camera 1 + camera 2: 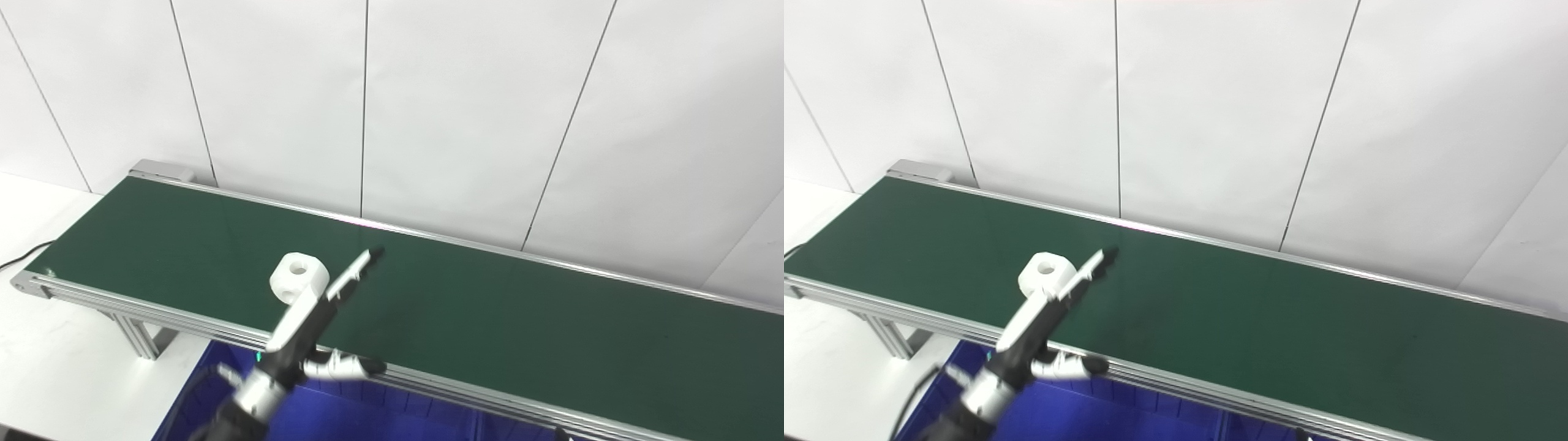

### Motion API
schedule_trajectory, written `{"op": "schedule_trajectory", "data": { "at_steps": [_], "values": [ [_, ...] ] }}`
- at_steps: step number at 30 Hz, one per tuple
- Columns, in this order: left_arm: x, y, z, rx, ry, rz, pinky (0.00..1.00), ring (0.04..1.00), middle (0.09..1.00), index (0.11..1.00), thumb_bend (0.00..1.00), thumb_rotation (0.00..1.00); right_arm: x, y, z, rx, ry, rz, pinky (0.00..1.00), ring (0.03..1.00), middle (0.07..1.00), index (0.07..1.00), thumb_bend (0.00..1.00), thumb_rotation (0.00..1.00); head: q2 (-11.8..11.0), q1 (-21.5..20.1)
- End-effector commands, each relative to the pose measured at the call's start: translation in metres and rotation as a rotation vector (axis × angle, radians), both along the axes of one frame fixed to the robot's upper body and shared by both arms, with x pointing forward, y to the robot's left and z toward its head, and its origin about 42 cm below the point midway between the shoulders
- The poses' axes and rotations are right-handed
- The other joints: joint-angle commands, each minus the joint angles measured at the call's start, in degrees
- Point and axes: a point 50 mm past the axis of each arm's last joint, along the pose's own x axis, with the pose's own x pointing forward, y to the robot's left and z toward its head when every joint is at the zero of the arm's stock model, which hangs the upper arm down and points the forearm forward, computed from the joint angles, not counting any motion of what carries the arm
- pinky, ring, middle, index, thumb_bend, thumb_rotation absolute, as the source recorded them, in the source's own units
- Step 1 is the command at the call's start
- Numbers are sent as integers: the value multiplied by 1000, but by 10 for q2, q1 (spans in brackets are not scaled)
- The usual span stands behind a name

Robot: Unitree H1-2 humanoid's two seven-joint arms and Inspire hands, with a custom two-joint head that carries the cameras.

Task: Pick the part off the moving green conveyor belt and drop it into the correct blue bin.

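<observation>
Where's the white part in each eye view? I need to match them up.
Left eye view: white part left of centre on the belt, beside the left hand.
Right eye view: part further left.
Shared landmark: the belt's grey end cap, upper left in both.

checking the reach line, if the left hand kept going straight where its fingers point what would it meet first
Probably nothing on the belt: the left hand points up-right, past the white part on its left, over bare green conveyor belt toward the far rail. Depth is unclear.

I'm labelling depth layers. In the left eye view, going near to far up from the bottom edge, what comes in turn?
Blue bin → conveyor's near rail → green belt → far rail → white wall panels.
</observation>
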Motion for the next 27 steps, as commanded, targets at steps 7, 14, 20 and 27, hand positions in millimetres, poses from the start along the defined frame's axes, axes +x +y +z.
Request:
{"op": "schedule_trajectory", "data": {
  "at_steps": [7, 14, 20, 27],
  "values": [
    [87, 34, 44, 234, 7, 82, 933, 984, 1000, 1000, 710, 404, 8, -2, 11, 14, -67, 10, 884, 962, 976, 983, 814, 784, 21, -4],
    [134, 39, 53, 456, 78, 121, 857, 966, 999, 1000, 791, 293, 11, -4, 11, 9, -77, 13, 892, 959, 968, 981, 817, 784, 28, -1],
    [157, 37, 43, 607, 112, 136, 875, 964, 985, 1000, 832, 225, 12, -4, 11, 11, -76, 11, 886, 959, 964, 975, 832, 789, 30, 4],
    [162, 27, 19, 749, 177, 78, 941, 958, 977, 993, 889, 169, 12, -5, 10, 28, -87, 8, 896, 957, 959, 972, 820, 782, 33, 6]
  ]
}}
